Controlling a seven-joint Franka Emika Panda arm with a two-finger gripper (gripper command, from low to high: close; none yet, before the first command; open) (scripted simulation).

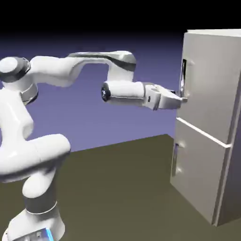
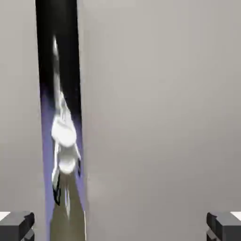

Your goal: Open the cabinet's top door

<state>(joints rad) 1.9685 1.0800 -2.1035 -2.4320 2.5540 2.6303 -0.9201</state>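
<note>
Gripper (image 2: 120, 227) at the top door's handle (image 1: 183, 77), low end; fingers spread wide, contact unclear. Top door (image 1: 207, 84) sits right in the exterior view, above the lower door (image 1: 197, 164).

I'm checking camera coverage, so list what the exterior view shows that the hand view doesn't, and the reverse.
Exterior only: the lower door, the lower handle and the floor.

Hand only: the open gripper's two dark fingertips at the bottom corners, and the arm's reflection in the top handle.

Both: the top door and its handle.
</note>
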